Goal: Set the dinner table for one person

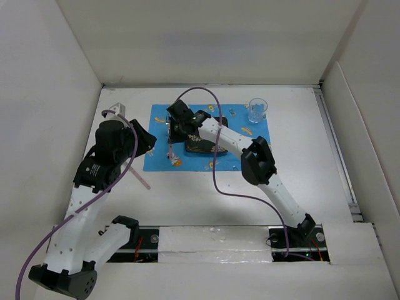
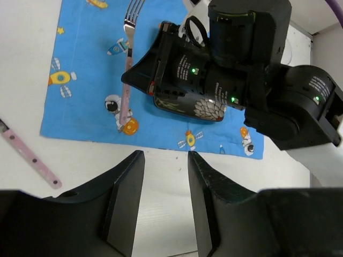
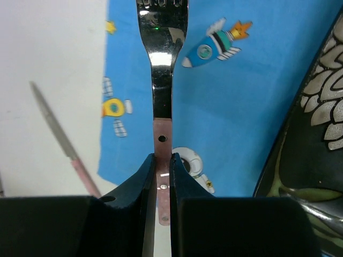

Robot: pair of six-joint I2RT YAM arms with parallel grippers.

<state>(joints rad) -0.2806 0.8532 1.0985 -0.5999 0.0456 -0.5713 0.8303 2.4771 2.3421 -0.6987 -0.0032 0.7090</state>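
A fork [image 3: 162, 43] with a pink handle is held lengthwise above the left part of the blue cartoon-print mat [image 1: 250, 150]. My right gripper [image 3: 162, 160] is shut on the fork's handle, also in the top view [image 1: 177, 134]. A dark patterned dish [image 1: 203, 147] sits on the mat just right of the fork [image 2: 127, 80]. A pink-handled knife [image 1: 141, 176] lies on the white dinner table [image 1: 300, 181], left of the mat. My left gripper [image 2: 165, 160] is open and empty above the bare table near the mat's front edge [image 1: 147, 140].
A clear glass [image 1: 257, 110] stands at the mat's back right corner. Upright white panels [image 1: 50, 94] edge the table. The right arm [image 2: 257, 85] hangs over the dish [image 2: 185, 106]. The knife [image 2: 29, 155] shows left of my left fingers.
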